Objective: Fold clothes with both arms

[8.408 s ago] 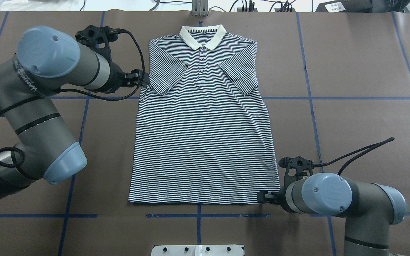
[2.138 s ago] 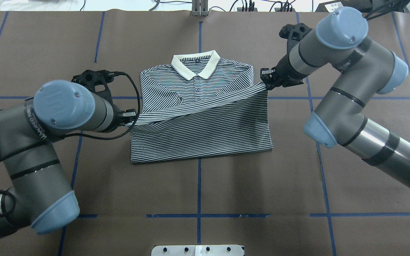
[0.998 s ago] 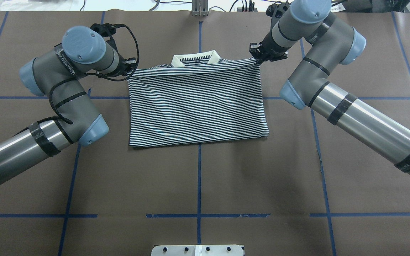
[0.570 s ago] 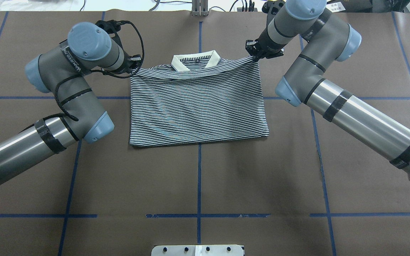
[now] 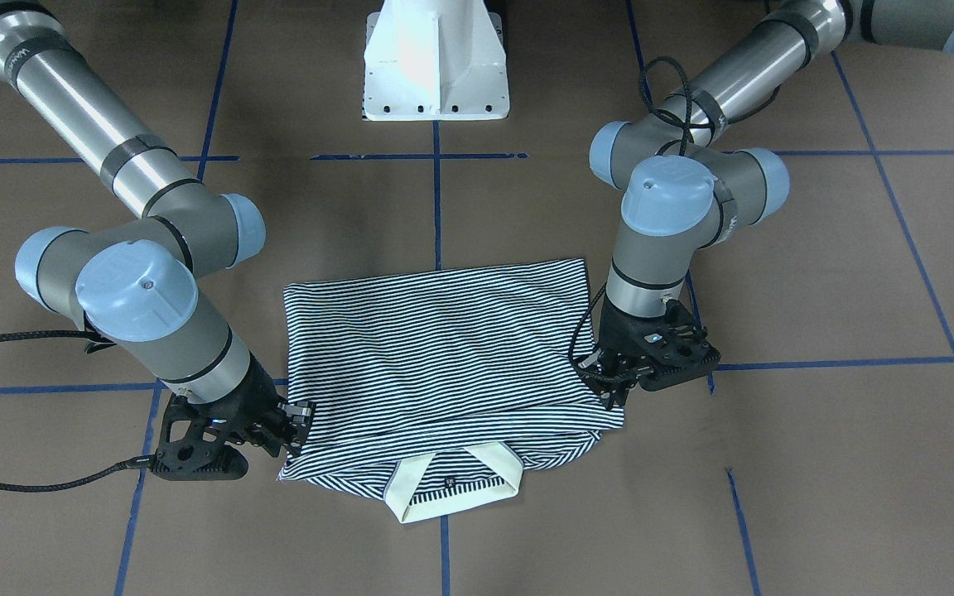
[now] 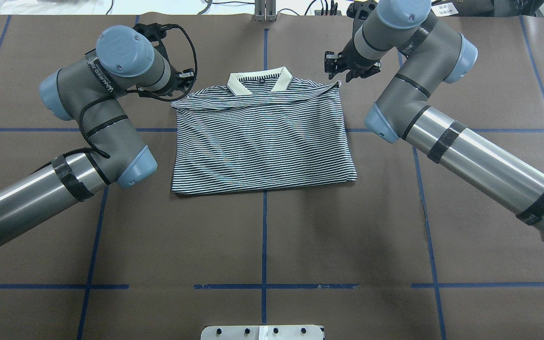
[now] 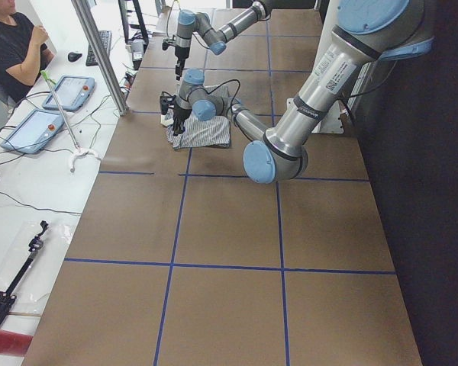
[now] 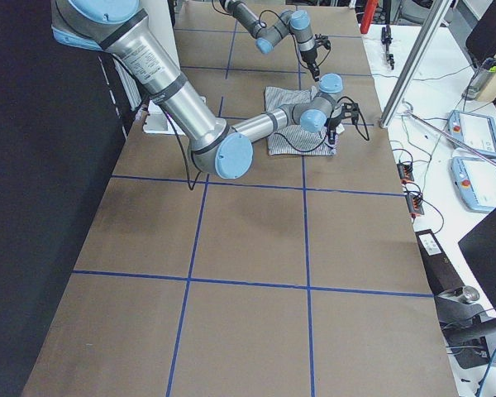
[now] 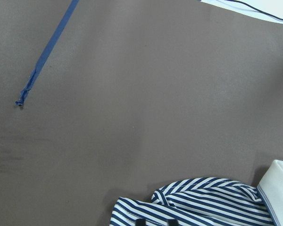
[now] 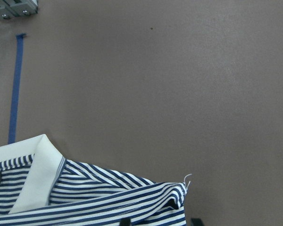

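Both let go! The polo shirt (image 6: pixel 262 141), its hem pinched a moment ago, drops flat just short of the collar (image 6: pixel 259 81). The right fingers (image 5: pixel 301 414) are partly open and empty, just off their corner. The left fingers (image 5: pixel 609 387) are parted too, over theirs. The shirt lies folded on the tabletop (image 6: pixel 262 245) between them.
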`<state>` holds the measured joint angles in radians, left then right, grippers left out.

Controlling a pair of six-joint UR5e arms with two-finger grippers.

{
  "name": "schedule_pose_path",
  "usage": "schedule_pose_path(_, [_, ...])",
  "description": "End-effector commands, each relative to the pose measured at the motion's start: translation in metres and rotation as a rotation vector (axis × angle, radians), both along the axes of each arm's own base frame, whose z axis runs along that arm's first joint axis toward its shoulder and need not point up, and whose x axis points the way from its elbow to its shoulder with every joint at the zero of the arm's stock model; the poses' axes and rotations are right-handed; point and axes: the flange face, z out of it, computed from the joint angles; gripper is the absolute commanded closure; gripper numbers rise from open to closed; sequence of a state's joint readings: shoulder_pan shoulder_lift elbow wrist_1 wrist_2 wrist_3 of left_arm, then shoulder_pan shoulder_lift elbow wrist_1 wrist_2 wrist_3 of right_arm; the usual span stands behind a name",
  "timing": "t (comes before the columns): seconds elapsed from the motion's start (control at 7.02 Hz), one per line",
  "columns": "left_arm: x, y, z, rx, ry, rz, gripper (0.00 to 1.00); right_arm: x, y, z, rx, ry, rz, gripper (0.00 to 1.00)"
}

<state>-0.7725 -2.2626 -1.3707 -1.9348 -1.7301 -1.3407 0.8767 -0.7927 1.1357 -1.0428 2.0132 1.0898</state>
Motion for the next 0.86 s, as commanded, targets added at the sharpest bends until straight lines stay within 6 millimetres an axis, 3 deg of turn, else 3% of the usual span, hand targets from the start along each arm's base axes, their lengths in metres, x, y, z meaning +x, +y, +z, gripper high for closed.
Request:
schedule_pose_path(0.0, [0.000,0.000,-0.001,0.001,-0.002,0.004,0.00,0.002,0.003,0.004,0.005,0.001,-0.005,0.00])
schedule_pose_path(0.14, [-0.001,0.000,-0.004,0.000,0.001,0.005,0.00,0.002,0.017,-0.011,-0.004,-0.028,0.005,0.00])
schedule_pose_path(0.57, [-0.006,0.012,-0.029,0.014,0.027,0.002,0.00,-0.001,0.139,0.032,-0.124,-0.088,-0.002,0.00])
schedule_pose_path(0.71, [-0.007,0.013,-0.028,0.013,0.026,0.002,0.00,-0.008,0.178,0.028,-0.151,-0.087,-0.019,0.00])
